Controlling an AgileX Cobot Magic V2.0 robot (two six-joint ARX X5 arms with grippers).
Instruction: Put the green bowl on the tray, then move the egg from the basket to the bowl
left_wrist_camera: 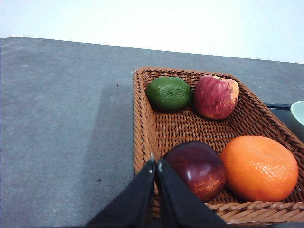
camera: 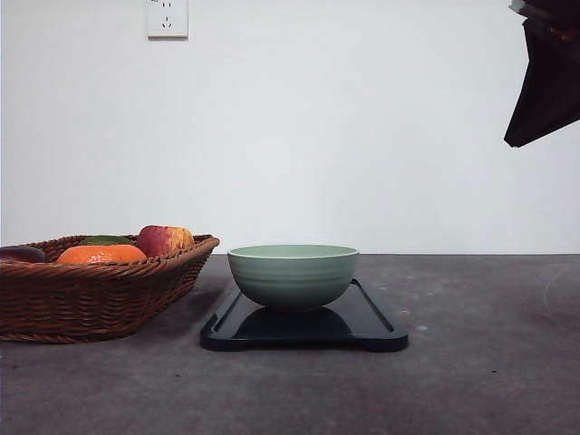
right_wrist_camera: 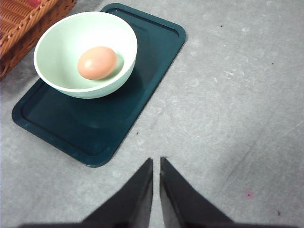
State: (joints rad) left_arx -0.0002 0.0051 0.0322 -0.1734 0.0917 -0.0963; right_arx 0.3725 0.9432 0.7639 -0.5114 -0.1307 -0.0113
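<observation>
Where the front view looks across the dark grey desk (camera: 471,381), the green bowl (camera: 293,275) stands on the black tray (camera: 362,322), toward its left part. Just left of the tray, close but apart, sits the wicker basket (camera: 91,299); over its rim show an orange (camera: 101,255), a red-yellow apple (camera: 163,239), a green fruit (camera: 105,240) and a dark red fruit (camera: 20,255). A white wall socket (camera: 167,17) is fixed high on the wall; no writing on it can be read. A dark arm part (camera: 544,82) hangs at upper right, well clear of bowl and tray.

Left wrist view: left pincer (left_wrist_camera: 156,166), tips together, hovering over the basket's near rim (left_wrist_camera: 142,123). Contents: green lime-like fruit (left_wrist_camera: 168,93), apple (left_wrist_camera: 216,96), dark red apple (left_wrist_camera: 199,168), orange (left_wrist_camera: 259,168). A sliver of bowl (left_wrist_camera: 299,116) shows past the basket.

Right wrist view: right pincer (right_wrist_camera: 156,164), tips nearly together with a thin gap, holding nothing, above bare desk (right_wrist_camera: 237,95) beside the tray (right_wrist_camera: 95,128). The bowl (right_wrist_camera: 61,47) rests on the tray's end nearest the basket corner (right_wrist_camera: 23,23), and the egg (right_wrist_camera: 97,62) lies inside the bowl. No labels or brands legible.
</observation>
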